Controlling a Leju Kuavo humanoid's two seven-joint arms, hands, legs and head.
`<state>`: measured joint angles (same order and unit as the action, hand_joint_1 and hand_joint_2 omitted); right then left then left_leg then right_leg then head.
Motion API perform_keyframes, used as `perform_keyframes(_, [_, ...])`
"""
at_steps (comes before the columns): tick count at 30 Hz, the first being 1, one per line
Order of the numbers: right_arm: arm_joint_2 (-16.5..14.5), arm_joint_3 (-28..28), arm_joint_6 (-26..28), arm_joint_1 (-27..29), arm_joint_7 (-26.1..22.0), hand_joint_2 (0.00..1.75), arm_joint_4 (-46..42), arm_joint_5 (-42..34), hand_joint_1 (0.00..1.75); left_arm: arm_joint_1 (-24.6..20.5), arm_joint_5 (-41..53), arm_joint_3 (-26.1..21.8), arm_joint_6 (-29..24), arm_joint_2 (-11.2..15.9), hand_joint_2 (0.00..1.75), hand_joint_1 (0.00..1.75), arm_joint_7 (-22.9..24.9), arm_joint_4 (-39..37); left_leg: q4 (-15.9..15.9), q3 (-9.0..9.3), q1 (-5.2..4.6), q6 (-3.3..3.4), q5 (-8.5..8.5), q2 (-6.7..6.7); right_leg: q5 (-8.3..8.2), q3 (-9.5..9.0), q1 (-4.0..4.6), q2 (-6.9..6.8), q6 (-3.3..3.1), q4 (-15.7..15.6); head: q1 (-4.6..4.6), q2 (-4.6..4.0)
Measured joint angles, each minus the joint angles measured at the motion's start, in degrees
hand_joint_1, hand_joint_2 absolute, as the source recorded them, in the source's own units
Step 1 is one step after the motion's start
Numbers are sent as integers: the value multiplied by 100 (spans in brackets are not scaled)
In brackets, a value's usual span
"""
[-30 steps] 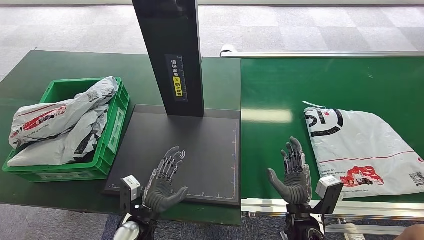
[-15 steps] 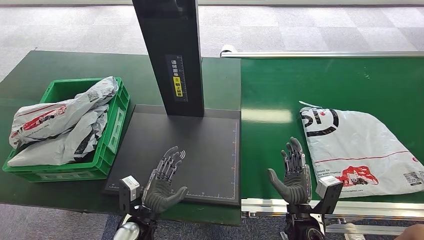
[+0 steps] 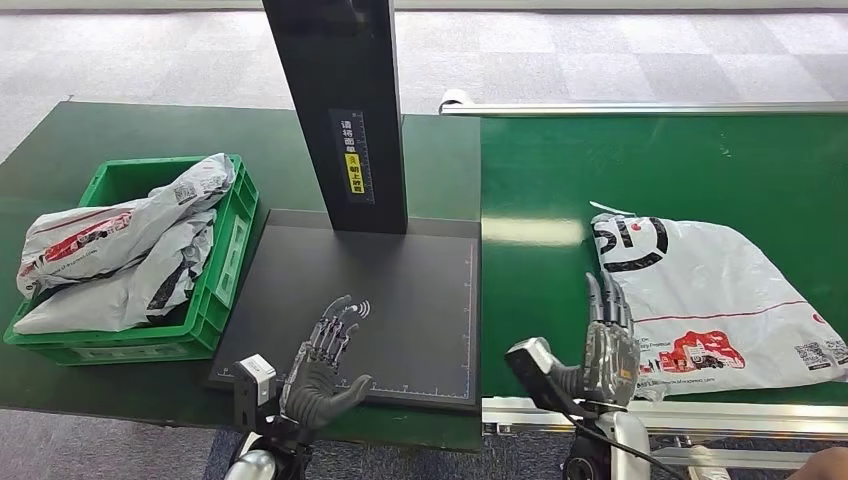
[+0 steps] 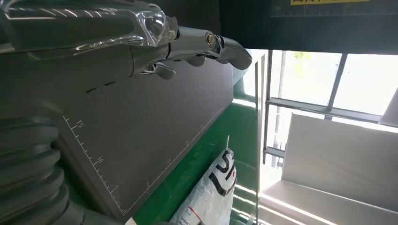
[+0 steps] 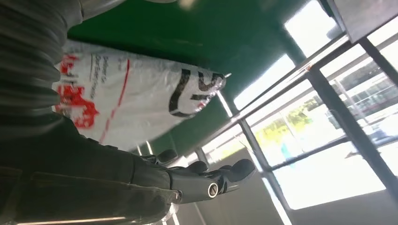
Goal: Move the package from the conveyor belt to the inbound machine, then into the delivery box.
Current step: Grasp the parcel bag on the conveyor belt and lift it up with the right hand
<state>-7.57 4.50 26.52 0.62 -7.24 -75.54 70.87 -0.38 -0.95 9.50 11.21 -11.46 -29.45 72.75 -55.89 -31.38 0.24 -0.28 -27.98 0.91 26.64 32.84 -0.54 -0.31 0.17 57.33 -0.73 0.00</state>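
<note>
A white plastic package (image 3: 710, 300) with black and red print lies flat on the green conveyor belt (image 3: 560, 180) at the right; it also shows as the package (image 5: 136, 93) and the package (image 4: 211, 192) in the wrist views. My right hand (image 3: 608, 345) stands edge-on with fingers straight, open, just left of the package's near corner, almost touching it. My left hand (image 3: 322, 362) hovers open over the near edge of the inbound machine's black platform (image 3: 400, 290). The green delivery box (image 3: 225, 270) sits at the left.
The machine's black column (image 3: 345, 110) rises behind the platform. Two grey-white packages (image 3: 120, 255) fill the green box. A silver rail (image 3: 700, 415) borders the belt's near edge. A person's fingertip (image 3: 825, 465) shows at the bottom right corner.
The package has slid left along the belt toward my right hand. My right hand has turned from palm-facing to edge-on and shifted slightly right. My left hand has barely moved.
</note>
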Motion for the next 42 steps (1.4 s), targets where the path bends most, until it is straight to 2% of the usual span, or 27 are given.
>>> perform_keyframes(2, [19,77,7,3,101,175,0,480,0,16,1,-6,-1,-5,175,0,8,39,0,-1,0,0,0,-8,0,-1,0,-4,0,0,-1,0])
perform_keyframes(5, [37,134,-17,0,361,175,15,262,0,31,11,-14,-2,-7,175,0,18,61,1,-1,0,0,1,-11,0,-2,0,-5,0,0,1,0])
perform_keyframes(7, [40,136,-24,6,451,175,41,381,0,32,19,-15,-4,-9,175,0,24,63,1,-1,0,0,1,-9,0,-2,0,-5,0,0,1,0])
perform_keyframes(14, [46,120,1,41,473,175,61,572,0,49,20,-16,-21,-10,175,0,30,85,0,-1,0,0,1,-15,0,-2,0,-6,0,0,2,0])
perform_keyframes(18, [114,-156,-12,100,475,175,61,719,0,71,21,-15,-3,-8,175,0,32,121,0,-1,0,0,0,-14,0,-1,0,-5,0,0,1,0])
perform_keyframes(22, [158,-327,-2,79,290,175,153,520,0,64,20,-15,32,-8,175,0,47,123,0,-1,0,0,1,-14,0,-2,0,-6,0,0,1,0])
perform_keyframes(25, [213,-515,102,16,185,175,428,586,0,44,19,-13,63,-8,175,0,60,122,0,-1,0,0,1,-14,0,-2,0,-5,0,0,1,0])
perform_keyframes(31, [305,-895,388,-147,301,175,1174,1081,0,43,10,-14,69,-7,175,0,80,123,0,-1,0,0,0,-15,0,-2,0,-6,0,0,1,0])
perform_keyframes(42, [367,-1540,695,-447,117,175,2235,901,0,53,1,-15,78,-6,175,0,100,123,0,-1,0,0,1,-14,0,-2,0,-5,0,0,1,0])
